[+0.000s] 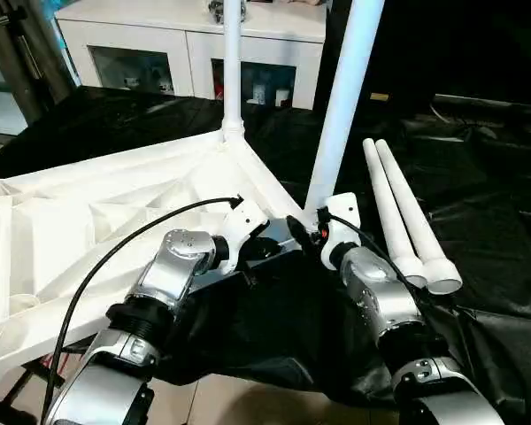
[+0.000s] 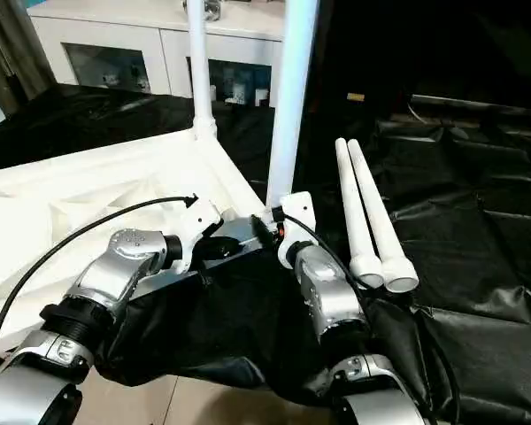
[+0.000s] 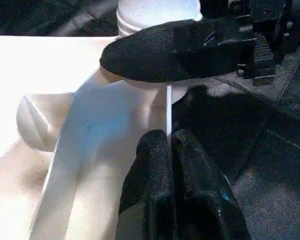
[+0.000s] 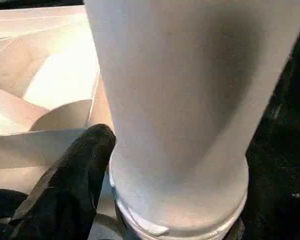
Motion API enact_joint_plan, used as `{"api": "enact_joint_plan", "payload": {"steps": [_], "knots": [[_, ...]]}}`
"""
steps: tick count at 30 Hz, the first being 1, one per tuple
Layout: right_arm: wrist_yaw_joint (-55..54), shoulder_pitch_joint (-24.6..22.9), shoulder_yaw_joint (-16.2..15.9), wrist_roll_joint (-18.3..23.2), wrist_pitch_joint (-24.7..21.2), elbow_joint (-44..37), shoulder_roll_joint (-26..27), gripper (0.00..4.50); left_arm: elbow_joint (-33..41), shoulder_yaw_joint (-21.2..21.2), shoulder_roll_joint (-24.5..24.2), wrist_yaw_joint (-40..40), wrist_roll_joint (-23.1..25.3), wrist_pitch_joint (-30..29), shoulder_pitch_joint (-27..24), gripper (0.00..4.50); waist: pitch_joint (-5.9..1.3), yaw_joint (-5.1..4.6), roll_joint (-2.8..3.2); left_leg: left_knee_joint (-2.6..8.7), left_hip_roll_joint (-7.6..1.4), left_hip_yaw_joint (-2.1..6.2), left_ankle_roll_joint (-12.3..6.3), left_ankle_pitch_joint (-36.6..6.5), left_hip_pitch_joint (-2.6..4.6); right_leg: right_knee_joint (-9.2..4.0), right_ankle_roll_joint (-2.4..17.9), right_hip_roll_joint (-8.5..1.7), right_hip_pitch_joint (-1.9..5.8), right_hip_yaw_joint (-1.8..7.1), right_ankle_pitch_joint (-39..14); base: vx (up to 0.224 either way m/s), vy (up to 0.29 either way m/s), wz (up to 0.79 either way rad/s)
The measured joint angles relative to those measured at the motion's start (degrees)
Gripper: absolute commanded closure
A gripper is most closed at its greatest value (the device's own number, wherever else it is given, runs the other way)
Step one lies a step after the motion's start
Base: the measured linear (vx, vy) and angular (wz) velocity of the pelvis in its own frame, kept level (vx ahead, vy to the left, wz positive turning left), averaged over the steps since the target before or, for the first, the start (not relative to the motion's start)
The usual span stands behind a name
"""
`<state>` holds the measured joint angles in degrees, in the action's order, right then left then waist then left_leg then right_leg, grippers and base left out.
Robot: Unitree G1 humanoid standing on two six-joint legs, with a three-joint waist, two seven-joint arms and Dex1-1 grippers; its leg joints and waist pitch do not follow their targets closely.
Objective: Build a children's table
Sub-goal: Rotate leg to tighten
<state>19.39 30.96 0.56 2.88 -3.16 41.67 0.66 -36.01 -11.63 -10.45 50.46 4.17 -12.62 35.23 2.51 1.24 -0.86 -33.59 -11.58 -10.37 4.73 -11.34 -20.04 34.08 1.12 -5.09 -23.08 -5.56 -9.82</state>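
right gripper [image 1: 308, 232] grasped the leg [image 1: 341, 106]; left gripper [image 3: 171, 150] pinched the tabletop [image 1: 88, 212] rim; tilting could jam the socket.

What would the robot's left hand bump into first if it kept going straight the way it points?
Probably the tabletop's thin edge right at the left hand, then the right hand's finger against the leg; depth is unclear.

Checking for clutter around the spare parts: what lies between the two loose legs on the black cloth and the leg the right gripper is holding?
Nothing: only bare black cloth separates the loose legs from the held leg, as the left eye view shows.
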Motion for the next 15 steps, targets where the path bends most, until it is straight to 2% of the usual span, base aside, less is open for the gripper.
{"api": "enact_joint_plan", "payload": {"steps": [3, 6, 13, 15], "knots": [[4.15, -0.64, -1.05, -0.03, 0.08, -0.96, -1.33, 0.55, 1.45, -0.07, -0.72, 1.01, -0.01, 0.13, -0.89, 4.50, 0.00, -0.11, 0.02, 0.05, -0.01, 0.00, 0.00, 0.00, 0.01, 0.02, 0.01, 0.02, -0.02, -0.01, 0.01, 0.000, 0.000, 0.00], [13.25, -2.26, -4.34, 0.01, 0.11, -3.67, -5.60, 0.55, 3.01, -0.60, -3.40, 5.40, -0.62, 1.56, -1.96, 4.50, 0.00, -0.08, 0.03, 0.09, -0.06, 0.01, -0.01, 0.01, 0.00, 0.04, 0.02, 0.07, -0.04, -0.02, 0.01, 0.000, 0.000, 0.00], [30.76, -4.57, -8.07, 1.83, -1.88, -9.70, -12.86, 0.55, 5.20, -1.92, -7.48, 15.15, -2.66, 3.95, -3.23, 4.50, 0.02, 0.58, 0.04, 0.03, -0.07, -0.03, -0.06, -0.01, -0.06, -0.04, 0.10, 0.06, -0.07, 0.02, 0.00, 0.000, 0.000, 0.00], [33.95, -4.62, -8.76, 2.19, -2.61, -10.55, -14.44, 0.81, 5.25, -1.98, -8.00, 16.67, -2.89, 4.00, -3.24, 4.50, 0.02, 0.71, 0.05, 0.03, -0.07, -0.03, -0.06, -0.01, -0.04, -0.03, 0.11, 0.05, -0.09, 0.01, -0.01, 0.000, 0.000, 0.00]]}}
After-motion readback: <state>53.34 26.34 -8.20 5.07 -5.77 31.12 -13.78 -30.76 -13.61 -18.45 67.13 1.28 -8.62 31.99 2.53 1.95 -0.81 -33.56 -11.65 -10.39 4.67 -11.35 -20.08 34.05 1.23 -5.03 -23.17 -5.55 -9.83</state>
